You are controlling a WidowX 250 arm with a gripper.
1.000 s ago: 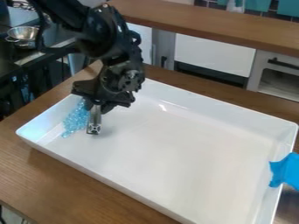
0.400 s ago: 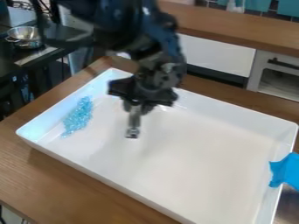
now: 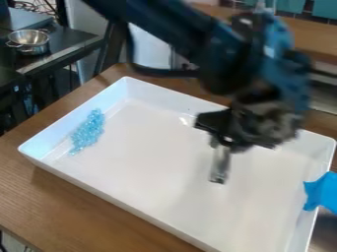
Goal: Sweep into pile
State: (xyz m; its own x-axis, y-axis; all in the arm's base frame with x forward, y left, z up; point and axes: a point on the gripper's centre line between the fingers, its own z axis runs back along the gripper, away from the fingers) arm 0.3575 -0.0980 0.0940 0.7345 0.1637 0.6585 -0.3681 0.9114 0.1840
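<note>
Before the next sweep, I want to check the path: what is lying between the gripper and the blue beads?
Only bare white tray floor, in the camera view.

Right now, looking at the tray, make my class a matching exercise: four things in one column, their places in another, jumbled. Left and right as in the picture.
Things
1. Beads
2. Pot
3. Blue tape
4. Gripper

Places
A. Across the right rim of the tray
B. Above the tray's floor
C. In the tray, near its left wall
D. On the dark counter, upper left

Pairs: 1-C, 2-D, 3-A, 4-B
</note>
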